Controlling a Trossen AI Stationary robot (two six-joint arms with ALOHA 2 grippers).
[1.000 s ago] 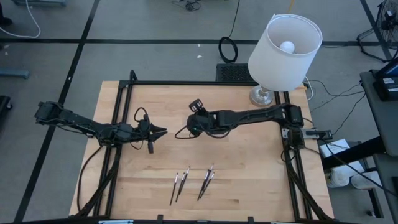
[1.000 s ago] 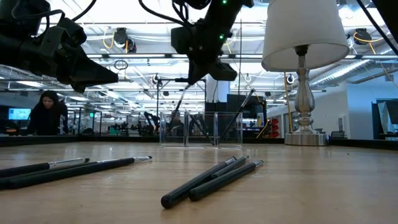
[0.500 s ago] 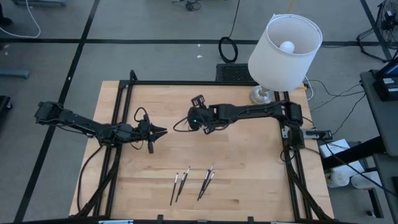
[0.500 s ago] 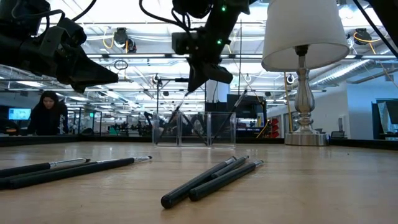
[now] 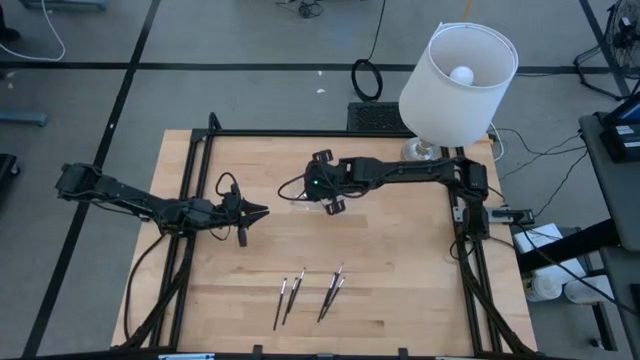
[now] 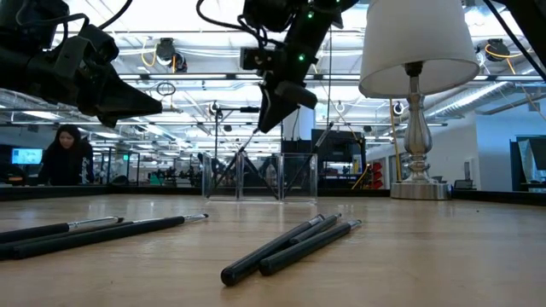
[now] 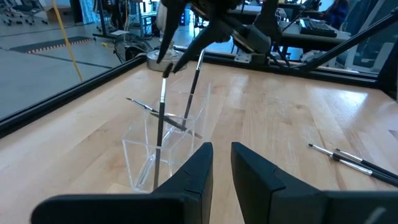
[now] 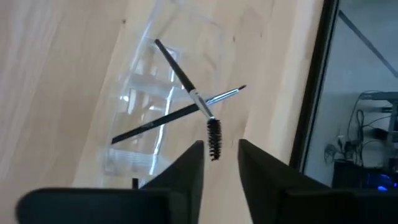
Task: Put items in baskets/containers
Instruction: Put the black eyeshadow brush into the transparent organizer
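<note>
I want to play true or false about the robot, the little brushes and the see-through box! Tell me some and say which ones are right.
1. Six brushes lie loose on the table. True.
2. The clear box is empty. False: several brushes already stand or lean inside it.
3. The right gripper is above the clear box. True: the low view shows it over the box, with a brush tip between its fingers in the right wrist view.
4. The left gripper is holding a brush. False: its fingers are apart with nothing between them.
5. The lamp stands in the middle of the table. False: it stands at the far right corner.
</note>
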